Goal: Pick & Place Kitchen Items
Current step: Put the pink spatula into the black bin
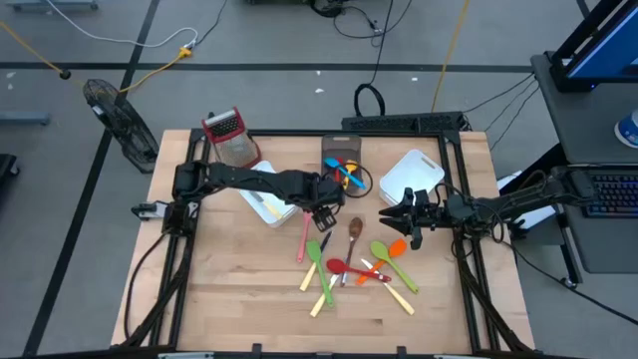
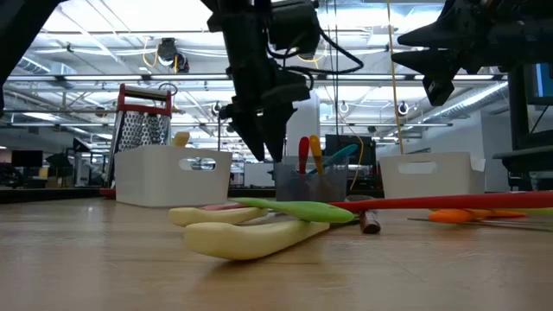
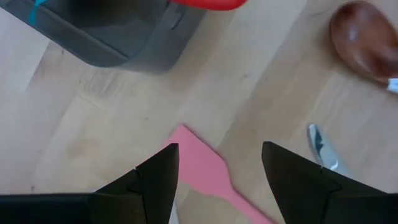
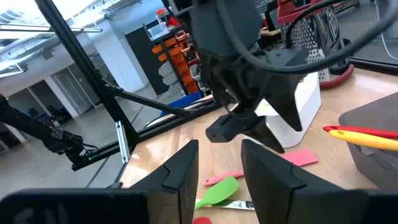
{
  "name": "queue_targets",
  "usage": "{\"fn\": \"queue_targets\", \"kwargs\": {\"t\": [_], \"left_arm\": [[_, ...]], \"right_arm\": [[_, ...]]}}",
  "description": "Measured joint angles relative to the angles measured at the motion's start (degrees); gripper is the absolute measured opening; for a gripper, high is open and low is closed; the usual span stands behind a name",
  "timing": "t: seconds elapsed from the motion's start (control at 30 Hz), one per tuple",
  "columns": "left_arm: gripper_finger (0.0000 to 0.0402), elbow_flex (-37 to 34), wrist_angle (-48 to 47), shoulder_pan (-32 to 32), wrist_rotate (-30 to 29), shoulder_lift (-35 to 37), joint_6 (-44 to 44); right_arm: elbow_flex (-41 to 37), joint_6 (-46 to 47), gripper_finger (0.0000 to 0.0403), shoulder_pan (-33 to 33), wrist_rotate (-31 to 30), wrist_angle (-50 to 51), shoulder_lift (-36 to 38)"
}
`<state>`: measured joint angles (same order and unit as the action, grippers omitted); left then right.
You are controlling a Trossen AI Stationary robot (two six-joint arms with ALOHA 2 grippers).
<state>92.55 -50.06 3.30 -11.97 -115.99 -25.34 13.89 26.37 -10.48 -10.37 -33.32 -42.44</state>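
Several plastic spoons and spatulas lie flat on the wooden table [image 1: 239, 289]: a pink spatula [image 1: 304, 239], green spoons [image 1: 317, 254], a red spoon [image 1: 344, 267], an orange one [image 1: 397, 246] and a brown wooden spoon [image 1: 355, 231]. My left gripper [image 1: 321, 216] hangs open a little above the pink spatula's blade [image 3: 202, 168], one finger on each side, touching nothing. My right gripper [image 1: 387, 214] is open and empty, above the table to the right of the wooden spoon, pointing at the left gripper [image 4: 249, 118].
A grey bin [image 1: 344, 165] holding red, yellow and blue utensils stands just beyond the left gripper. A white bin [image 1: 269, 202] lies under the left arm, and another white bin [image 1: 411, 179] is at the back right. A red-topped grater [image 1: 229, 135] stands at the back left.
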Motion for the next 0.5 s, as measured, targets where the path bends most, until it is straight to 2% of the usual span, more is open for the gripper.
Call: {"fn": "queue_targets", "kwargs": {"t": [0.23, 0.5], "left_arm": [[0.0232, 0.0, -1.3, 2.7, 2.3, -0.8, 5.4], [0.0232, 0.0, -2.9, 2.9, 3.2, -1.3, 5.1]], "right_arm": [[0.0, 0.0, 0.0114, 0.0, 0.0, 0.0, 0.0], [0.0, 0.0, 0.0114, 0.0, 0.1, -0.2, 0.0]]}}
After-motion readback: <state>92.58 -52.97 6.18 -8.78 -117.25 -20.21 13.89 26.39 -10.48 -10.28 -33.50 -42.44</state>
